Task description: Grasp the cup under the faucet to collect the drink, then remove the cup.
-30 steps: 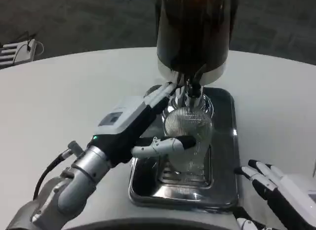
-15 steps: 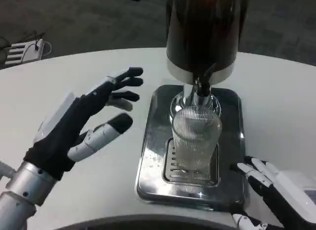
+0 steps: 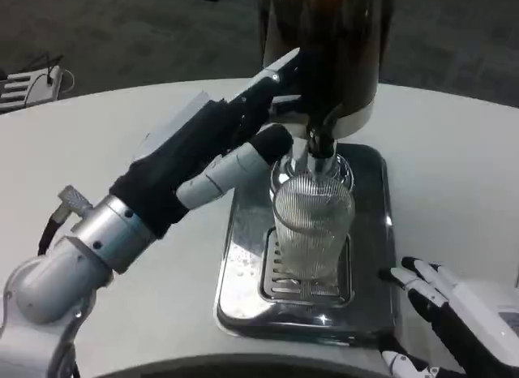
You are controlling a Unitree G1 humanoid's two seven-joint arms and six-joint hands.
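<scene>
A ribbed clear cup (image 3: 312, 228) stands upright on the grille of the steel drip tray (image 3: 241, 260), right under the faucet (image 3: 318, 144) of the dark dispenser (image 3: 320, 45). My left hand (image 3: 212, 147) is raised at the cup's upper left. Its fingers (image 3: 276, 76) stretch out against the dispenser's lower left side, and its thumb (image 3: 243, 163) lies close beside the cup's rim. It holds nothing. My right hand (image 3: 454, 313) rests low at the tray's right front corner with its fingers apart and nothing in it.
The round white table (image 3: 105, 151) spreads around the tray. A small white object with a cable (image 3: 28, 82) lies at the far left edge. Dark floor lies beyond the table.
A second ago my left hand was around the cup. It then pulled away to the left with fingers spread, and has now swung back up against the dispenser. The right hand barely moved.
</scene>
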